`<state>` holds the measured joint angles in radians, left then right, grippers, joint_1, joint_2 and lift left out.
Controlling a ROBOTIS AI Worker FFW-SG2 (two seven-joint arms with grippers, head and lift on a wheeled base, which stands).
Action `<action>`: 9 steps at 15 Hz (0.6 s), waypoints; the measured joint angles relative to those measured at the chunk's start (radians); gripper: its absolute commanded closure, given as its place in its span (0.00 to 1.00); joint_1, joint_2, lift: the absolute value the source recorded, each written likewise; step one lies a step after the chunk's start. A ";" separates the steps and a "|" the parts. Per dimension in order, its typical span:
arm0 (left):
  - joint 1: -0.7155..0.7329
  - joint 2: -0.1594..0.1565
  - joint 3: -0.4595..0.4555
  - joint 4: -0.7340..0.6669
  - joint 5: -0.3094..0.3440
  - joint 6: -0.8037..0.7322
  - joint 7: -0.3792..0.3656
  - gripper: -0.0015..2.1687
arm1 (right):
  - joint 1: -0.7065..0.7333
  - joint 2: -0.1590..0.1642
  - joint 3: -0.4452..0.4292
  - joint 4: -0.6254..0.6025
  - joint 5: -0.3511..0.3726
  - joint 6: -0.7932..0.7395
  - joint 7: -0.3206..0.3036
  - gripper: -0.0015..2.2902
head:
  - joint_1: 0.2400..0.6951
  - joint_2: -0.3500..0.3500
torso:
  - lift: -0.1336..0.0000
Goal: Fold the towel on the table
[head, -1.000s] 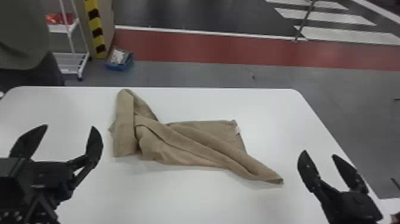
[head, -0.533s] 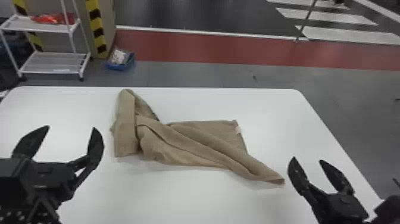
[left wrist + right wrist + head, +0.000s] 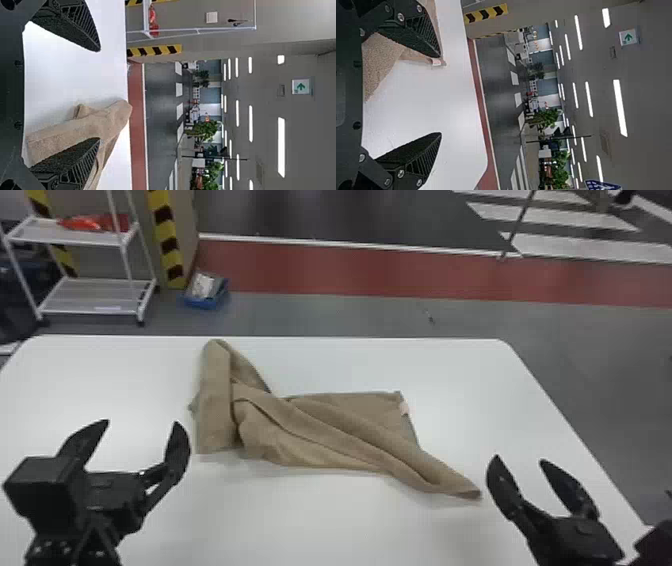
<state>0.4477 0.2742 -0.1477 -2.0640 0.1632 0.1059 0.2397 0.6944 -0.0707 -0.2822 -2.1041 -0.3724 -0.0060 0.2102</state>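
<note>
Black two-fingered left hand (image 3: 142,422) at lower left, matching right hand (image 3: 519,459) at lower right, both gaping, and pinching several layers could bunch that crumpled tan cloth towel (image 3: 320,430)!

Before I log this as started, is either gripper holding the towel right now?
No, the left gripper and right gripper stand open, apart from the towel.

In its wrist view, the left claw (image 3: 142,421) hides some towel (image 3: 59,136); the blurred red item (image 3: 85,224) may be plastic.
</note>
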 measured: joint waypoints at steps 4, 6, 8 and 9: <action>0.000 -0.001 -0.006 -0.009 -0.005 -0.007 0.006 0.04 | -0.007 0.000 0.000 0.003 0.005 0.026 0.006 0.09 | 1.00 0.27 | 0.04; 0.000 -0.001 -0.006 -0.009 -0.006 -0.007 -0.002 0.11 | -0.013 0.000 0.001 0.010 0.006 0.036 0.008 0.09 | 1.00 0.27 | 0.04; -0.004 -0.001 -0.009 0.007 -0.006 -0.005 -0.013 0.22 | -0.018 0.000 0.004 0.017 0.009 0.041 0.008 0.09 | 1.00 0.27 | 0.04; -0.007 -0.001 -0.012 0.015 -0.005 0.006 -0.023 0.22 | -0.020 0.000 0.006 0.020 0.012 0.042 0.008 0.09 | 1.00 0.27 | 0.04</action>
<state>0.4408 0.2730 -0.1599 -2.0488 0.1581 0.1116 0.2166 0.6742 -0.0704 -0.2759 -2.0846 -0.3605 0.0358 0.2178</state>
